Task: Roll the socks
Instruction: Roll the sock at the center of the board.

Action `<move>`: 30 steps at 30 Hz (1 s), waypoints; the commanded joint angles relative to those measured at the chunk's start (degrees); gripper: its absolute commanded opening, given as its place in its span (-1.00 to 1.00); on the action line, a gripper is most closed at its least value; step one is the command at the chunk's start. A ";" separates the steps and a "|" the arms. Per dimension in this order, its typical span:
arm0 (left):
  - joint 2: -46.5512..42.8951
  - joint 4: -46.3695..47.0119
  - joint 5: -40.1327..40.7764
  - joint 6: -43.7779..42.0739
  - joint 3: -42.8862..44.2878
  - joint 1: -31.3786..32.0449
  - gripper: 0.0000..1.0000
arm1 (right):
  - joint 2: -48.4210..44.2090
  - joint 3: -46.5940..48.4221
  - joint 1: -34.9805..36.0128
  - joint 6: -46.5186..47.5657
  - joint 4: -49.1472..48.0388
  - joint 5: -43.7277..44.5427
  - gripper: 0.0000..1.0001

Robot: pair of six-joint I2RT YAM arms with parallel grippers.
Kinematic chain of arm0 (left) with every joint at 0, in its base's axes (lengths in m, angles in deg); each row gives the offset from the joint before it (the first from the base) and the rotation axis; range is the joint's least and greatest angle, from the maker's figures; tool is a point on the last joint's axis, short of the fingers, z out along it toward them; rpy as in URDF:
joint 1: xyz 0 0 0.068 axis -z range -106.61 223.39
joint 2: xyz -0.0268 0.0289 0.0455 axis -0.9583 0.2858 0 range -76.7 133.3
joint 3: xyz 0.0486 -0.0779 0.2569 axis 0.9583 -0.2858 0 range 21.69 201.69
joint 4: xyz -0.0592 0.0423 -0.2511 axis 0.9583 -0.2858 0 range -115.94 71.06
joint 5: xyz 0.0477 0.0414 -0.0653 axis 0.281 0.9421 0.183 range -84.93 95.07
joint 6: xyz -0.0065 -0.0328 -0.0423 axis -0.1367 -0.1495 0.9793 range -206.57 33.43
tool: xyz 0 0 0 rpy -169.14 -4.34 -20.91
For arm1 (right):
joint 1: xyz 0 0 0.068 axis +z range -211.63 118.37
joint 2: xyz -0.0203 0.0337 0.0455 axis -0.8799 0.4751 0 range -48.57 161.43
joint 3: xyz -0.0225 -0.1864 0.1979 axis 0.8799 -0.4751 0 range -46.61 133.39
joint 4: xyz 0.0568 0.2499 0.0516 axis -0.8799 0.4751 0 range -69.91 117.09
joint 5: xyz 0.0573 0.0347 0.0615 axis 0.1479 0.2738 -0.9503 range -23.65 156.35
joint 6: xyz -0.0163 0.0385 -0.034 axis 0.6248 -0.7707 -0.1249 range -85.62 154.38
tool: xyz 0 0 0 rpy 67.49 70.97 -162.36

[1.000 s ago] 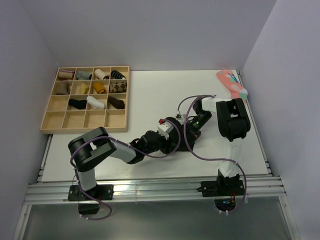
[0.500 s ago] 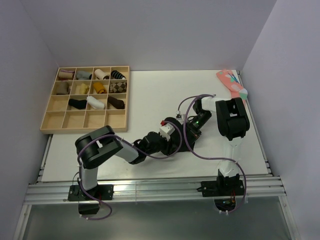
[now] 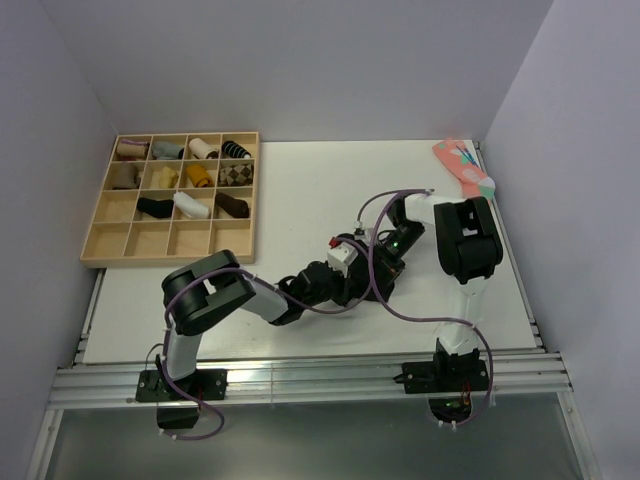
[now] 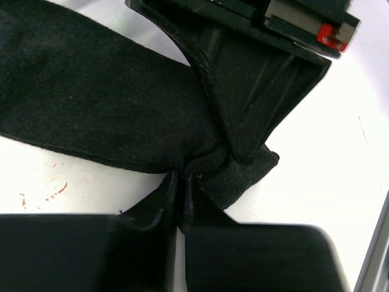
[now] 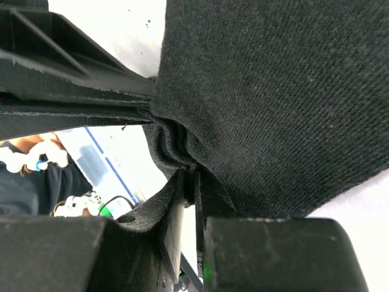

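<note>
A black sock (image 4: 91, 115) lies on the white table near its middle and also fills the right wrist view (image 5: 273, 91); in the top view the two grippers hide most of it. My left gripper (image 4: 181, 176) is shut, pinching the sock's edge. My right gripper (image 5: 189, 179) is shut on a bunched fold of the same sock. The two grippers meet nose to nose over the sock (image 3: 362, 285). A pink patterned sock (image 3: 462, 168) lies flat at the table's far right corner.
A wooden tray (image 3: 100, 235) with square compartments stands at the far left; its upper rows hold several rolled socks. The table's right edge runs close to the pink sock. Purple cables loop over both arms.
The left arm has pushed right and slightly away, bringing its gripper closer to the right gripper. The right arm has barely moved. The left gripper has closed on the black sock; the right stays shut on it.
</note>
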 commanded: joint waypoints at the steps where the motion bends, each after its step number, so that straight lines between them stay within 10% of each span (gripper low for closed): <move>1: 2.32 -7.47 2.78 0.70 1.80 1.36 -0.94 | -3.01 -1.17 -0.42 -1.26 -6.63 4.07 -0.88; 8: 1.71 -15.99 4.63 6.92 3.47 1.98 -0.99 | -9.25 -5.82 -0.33 -5.39 -16.99 7.85 -0.84; 18: 1.35 -31.99 5.25 14.50 8.30 1.98 -0.99 | -15.57 -8.73 -1.12 -8.03 -22.36 5.84 -0.04; 30: -0.93 -38.51 -0.73 16.96 9.01 -0.74 -1.00 | -23.31 -10.66 -9.02 -4.45 -23.25 -2.33 0.06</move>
